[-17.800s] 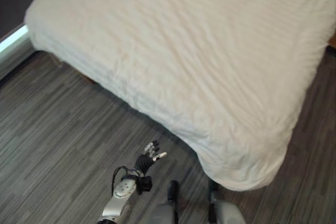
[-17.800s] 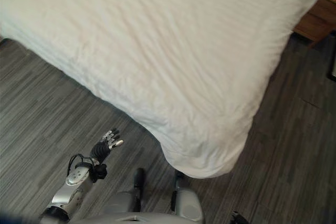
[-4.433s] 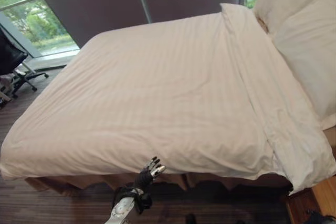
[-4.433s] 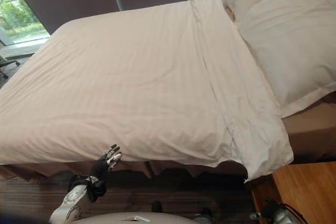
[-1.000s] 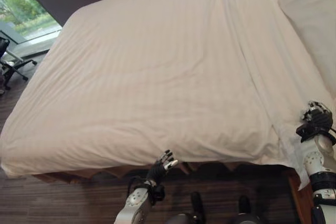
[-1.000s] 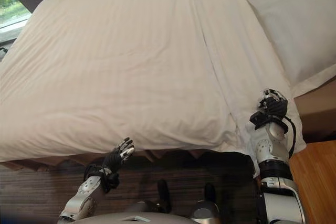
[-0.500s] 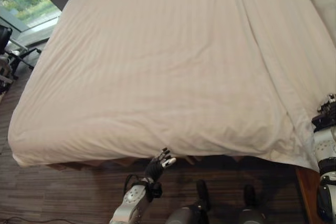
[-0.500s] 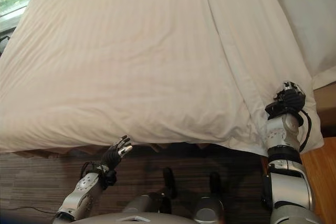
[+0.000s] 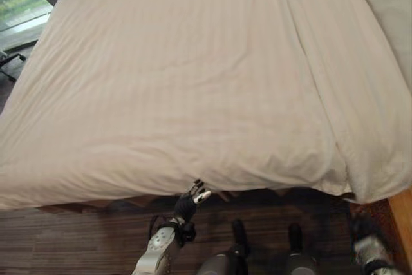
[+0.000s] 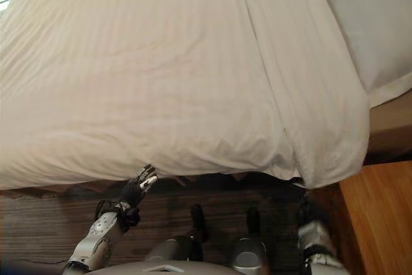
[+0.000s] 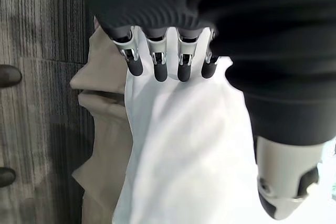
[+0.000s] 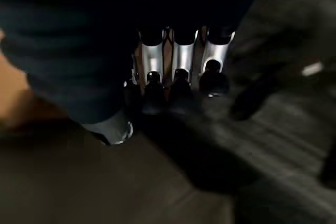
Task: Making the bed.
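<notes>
While the head camera looked down past the near edge of the bed, the left hand [image 9: 191, 201] sat at about 6 o'clock in the left eye view, just under the overhanging hem of the white duvet [image 9: 193, 82]. Its fingers [image 11: 160, 69] were straight and slightly spread, thumb apart, holding nothing; in the left wrist view the dark tips reached toward the duvet edge, beside the beige bed skirt [image 11: 105, 129], but contact could not be confirmed. The right hand [image 12: 176, 85] was at about 4 o'clock, about as high as the left hand, beside the bed's near right corner. In the right wrist view its fingers were curled in a row, side by side, with nothing between them.

Dark striped floor [image 9: 77, 243] ran along the near side, and a strip of orange wood [image 10: 376, 217] lay at 4 o'clock.

Farther out, the duvet covered the mattress almost fully, with soft wrinkles near the hem and a long lengthwise fold toward 2 o'clock. Its near right corner [image 10: 328, 165] hung down over the bed edge. A white pillow [image 10: 373, 24] lay at 1 to 2 o'clock beside the duvet's right edge.
</notes>
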